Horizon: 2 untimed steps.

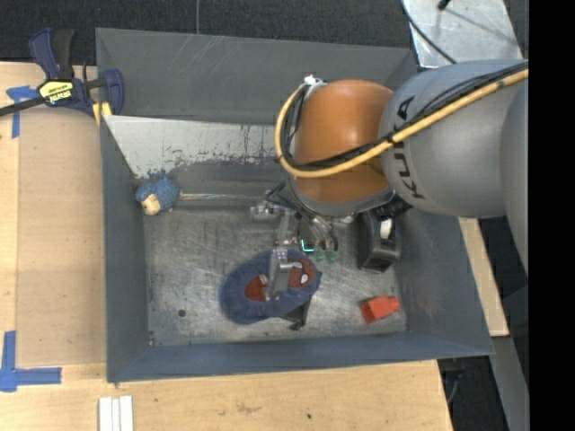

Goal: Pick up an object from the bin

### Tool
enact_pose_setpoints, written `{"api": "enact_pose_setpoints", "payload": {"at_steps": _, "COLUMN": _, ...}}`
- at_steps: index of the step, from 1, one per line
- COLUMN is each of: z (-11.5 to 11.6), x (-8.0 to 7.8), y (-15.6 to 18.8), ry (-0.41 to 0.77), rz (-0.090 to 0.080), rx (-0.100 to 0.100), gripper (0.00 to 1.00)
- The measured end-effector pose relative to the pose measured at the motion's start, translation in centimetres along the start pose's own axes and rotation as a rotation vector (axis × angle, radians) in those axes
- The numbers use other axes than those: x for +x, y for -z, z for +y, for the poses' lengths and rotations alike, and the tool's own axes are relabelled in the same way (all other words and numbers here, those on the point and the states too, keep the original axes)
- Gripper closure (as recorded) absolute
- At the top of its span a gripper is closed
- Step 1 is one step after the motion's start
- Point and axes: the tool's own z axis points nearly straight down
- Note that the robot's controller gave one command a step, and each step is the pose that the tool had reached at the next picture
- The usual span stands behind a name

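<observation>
Blue fabric seems to make up the round pad (241, 300) lying near the middle of the bin (121, 268), a little toward the near wall; red patches show on its top. The hand (286, 272) is down on the pad's right half. Whether it is open or closed I cannot tell, since the wrist and its cables cover much of it.

Judged from its limp, uneven outline, the pad is soft and light. It would likely fold and sag when lifted, but it is not slippery and not fragile. A pinch of bunched cloth should hold well enough. The thicker part around the red patches looks a surer place to take it than the thin rim, which might slide out.

Counted, the bin holds four things:
- one round pad
- one small blue plush toy (158, 195) with a tan end, in the far left corner
- one red block (379, 309) near the right of the near wall
- one black boxy object (375, 245) at the right, just beside the wrist, which may be a loose thing, though the view is poor there

All lie well apart from each other.
</observation>
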Motion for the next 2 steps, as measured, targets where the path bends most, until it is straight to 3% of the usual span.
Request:
{"api": "enact_pose_setpoints", "payload": {"at_steps": 1, "z": -2.43, "x": -1.50, "y": -8.28, "ry": -0.038, "rz": -0.007, "rx": -0.001, "gripper": 0.00}}
{"api": "enact_pose_setpoints", "payload": {"at_steps": 2, "z": -2.28, "x": -1.87, "y": -7.54, "ry": -0.036, "rz": -0.018, "rx": -0.004, "gripper": 1.00}}
